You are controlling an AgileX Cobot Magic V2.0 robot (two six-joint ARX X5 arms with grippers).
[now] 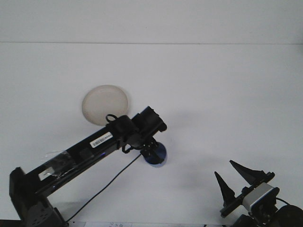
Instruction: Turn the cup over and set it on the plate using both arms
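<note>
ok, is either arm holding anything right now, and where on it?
The left gripper is holding the blue cup, around its top. The right gripper is open and holds nothing.

A broad, smooth white table surface (222,94) is seen filling most of the front view. Behind it, a plain pale wall (151,19) is met along a straight horizontal line near the top. A thin strip of printed paper (142,223) is glimpsed along the bottom edge.
</note>
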